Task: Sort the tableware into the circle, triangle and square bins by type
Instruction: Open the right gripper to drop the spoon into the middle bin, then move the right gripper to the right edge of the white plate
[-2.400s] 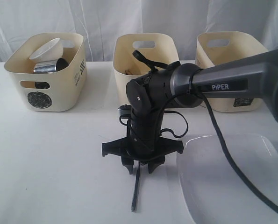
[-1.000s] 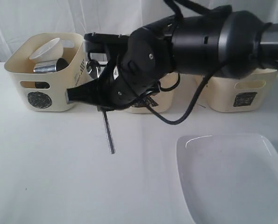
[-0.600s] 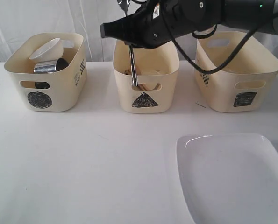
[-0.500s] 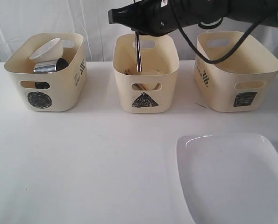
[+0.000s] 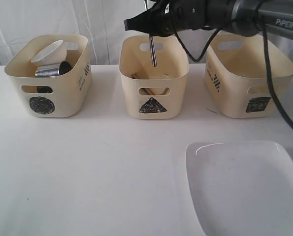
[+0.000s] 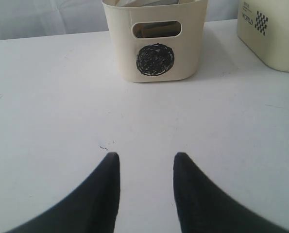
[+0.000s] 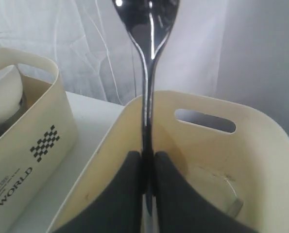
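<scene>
My right gripper (image 5: 153, 28) is shut on a steel spoon (image 5: 152, 53) and holds it upright over the triangle bin (image 5: 153, 101), the handle hanging down inside its rim. In the right wrist view the spoon (image 7: 146, 73) runs up from the closed gripper (image 7: 146, 158), bowl end uppermost, above that bin (image 7: 241, 160). Wooden chopsticks (image 5: 137, 75) lie in the triangle bin. The circle bin (image 5: 48, 93) holds a small white bowl (image 5: 50, 50) and a steel mug (image 5: 50, 71). The square bin (image 5: 257, 98) stands at the right. My left gripper (image 6: 145, 158) is open over bare table, facing the circle bin (image 6: 156, 43).
A large white square plate (image 5: 244, 187) lies on the table at the front right. The right arm and its black cable (image 5: 272, 98) hang across the square bin. A white curtain closes off the back. Another steel piece (image 7: 234, 206) lies in the triangle bin.
The right gripper lifted the spoon off the table in front of the bins and carried it up and back; it now hangs over the triangle bin.
</scene>
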Robot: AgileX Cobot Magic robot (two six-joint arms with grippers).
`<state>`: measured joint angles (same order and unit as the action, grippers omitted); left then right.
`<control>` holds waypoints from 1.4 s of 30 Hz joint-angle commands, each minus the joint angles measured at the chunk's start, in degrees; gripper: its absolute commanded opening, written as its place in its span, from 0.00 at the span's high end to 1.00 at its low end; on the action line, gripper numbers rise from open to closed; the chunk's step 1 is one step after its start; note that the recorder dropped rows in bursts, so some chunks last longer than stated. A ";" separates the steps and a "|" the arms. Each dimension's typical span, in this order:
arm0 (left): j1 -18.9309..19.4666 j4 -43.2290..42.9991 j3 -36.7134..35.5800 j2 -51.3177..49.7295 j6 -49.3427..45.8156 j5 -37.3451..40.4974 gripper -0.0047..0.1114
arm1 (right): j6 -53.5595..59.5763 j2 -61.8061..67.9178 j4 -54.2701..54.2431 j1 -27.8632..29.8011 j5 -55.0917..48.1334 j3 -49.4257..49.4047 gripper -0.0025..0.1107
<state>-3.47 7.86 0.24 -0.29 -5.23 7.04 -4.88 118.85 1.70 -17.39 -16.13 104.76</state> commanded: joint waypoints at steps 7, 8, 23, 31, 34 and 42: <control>-0.07 0.41 -0.24 0.29 -0.09 0.21 0.60 | 2.12 5.82 -0.64 1.41 -0.10 5.17 0.98; -0.07 0.41 -0.24 0.29 -0.09 0.21 0.60 | 2.12 6.12 -0.64 1.50 -0.10 5.16 0.98; -0.07 0.41 -0.24 0.29 -0.09 0.21 0.60 | 2.34 6.89 -0.64 2.58 -2.47 5.38 0.65; -0.07 0.41 -0.24 0.29 -0.09 0.21 0.60 | 2.34 2.26 -0.64 2.58 -8.26 5.38 0.64; -0.07 0.41 -0.24 0.29 -0.09 0.21 0.60 | 2.08 -0.85 -0.64 2.58 -11.93 4.14 0.64; -0.07 0.41 -0.24 0.29 -0.09 0.21 0.60 | 0.62 -13.48 0.90 2.58 -14.38 -10.00 0.64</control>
<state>-3.47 7.86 0.24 -0.29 -5.23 7.04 -3.44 109.61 1.35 -15.28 -29.89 99.55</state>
